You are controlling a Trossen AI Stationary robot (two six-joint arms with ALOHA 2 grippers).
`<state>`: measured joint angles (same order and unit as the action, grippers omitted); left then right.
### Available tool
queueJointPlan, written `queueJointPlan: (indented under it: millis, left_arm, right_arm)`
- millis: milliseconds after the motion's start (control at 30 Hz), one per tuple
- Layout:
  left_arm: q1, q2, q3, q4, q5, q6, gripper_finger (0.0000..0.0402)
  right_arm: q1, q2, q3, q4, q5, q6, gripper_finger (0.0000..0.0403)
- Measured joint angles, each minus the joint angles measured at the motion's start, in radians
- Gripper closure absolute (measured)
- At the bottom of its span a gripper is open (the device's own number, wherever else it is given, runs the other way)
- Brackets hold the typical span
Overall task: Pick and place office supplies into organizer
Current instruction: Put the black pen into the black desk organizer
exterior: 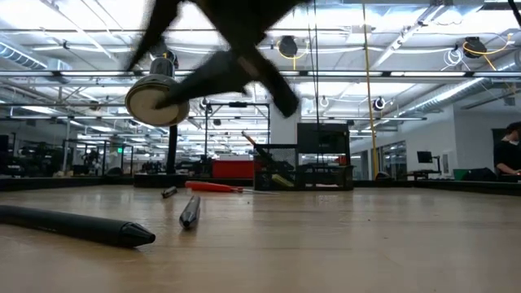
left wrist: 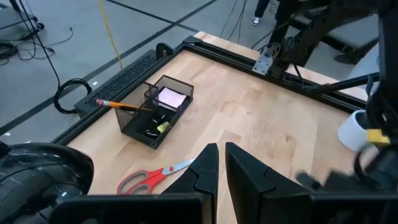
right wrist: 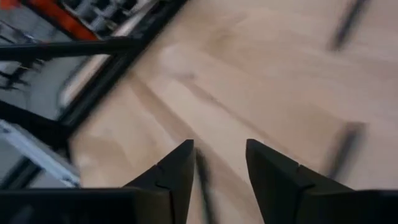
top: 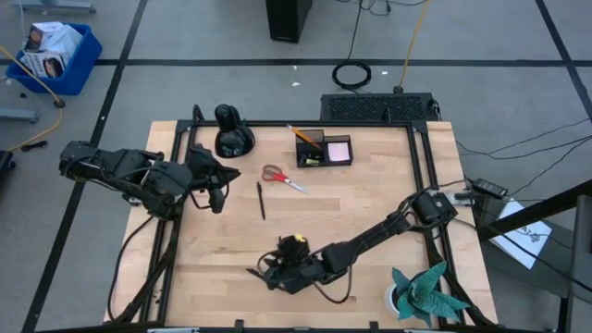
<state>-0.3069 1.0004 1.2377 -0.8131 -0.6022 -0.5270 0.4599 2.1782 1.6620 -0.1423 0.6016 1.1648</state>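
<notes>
The step in hand appears to be picking a thin black pen (right wrist: 202, 180) from the near edge of the wooden table (top: 370, 203). The right gripper (right wrist: 219, 163) is still moving well above the table, fingers apart, not gripping. Next: close, lift, carry to the far black mesh organizer (top: 323, 148). The left gripper (left wrist: 221, 168) waits left, closed, empty.

Grey floor (top: 231, 83) crossed by black tape lines surrounded the wooden desk (top: 370, 194); a blue bin (top: 57, 57) stood nearby, and long ceiling lights (exterior: 423, 32) glowed overhead.
</notes>
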Motion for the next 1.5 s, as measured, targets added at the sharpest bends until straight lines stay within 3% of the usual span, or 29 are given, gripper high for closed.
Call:
queueJointPlan:
  millis: [167, 400, 567, 767, 1200, 1500]
  left_arm:
    - [0.0, 0.0, 0.0, 0.0, 0.0, -0.001, 0.0371]
    - [0.0, 0.0, 0.0, 0.0, 0.0, -0.002, 0.0371]
    - [0.0, 0.001, 0.0, -0.002, 0.0, 0.014, 0.0371]
    - [0.0, 0.001, 0.0, -0.005, 0.0, 0.032, 0.0371]
    - [0.0, 0.001, 0.0, -0.006, 0.0, 0.034, 0.0371]
    - [0.0, 0.001, 0.0, -0.005, 0.0, 0.029, 0.0371]
  right_arm:
    - [0.001, 0.068, 0.132, -0.138, -0.002, 0.003, 0.0275]
    - [0.022, 0.191, 0.288, -0.122, 0.026, 0.062, 0.0278]
    - [0.029, 0.231, 0.393, -0.381, 0.025, 0.071, 0.0278]
    - [0.024, 0.222, 0.394, -0.513, 0.101, 0.119, 0.0278]
    - [0.027, 0.253, 0.391, -0.589, 0.075, 0.16, 0.0282]
    - [0.028, 0.252, 0.27, -0.49, 0.009, 0.176, 0.0322]
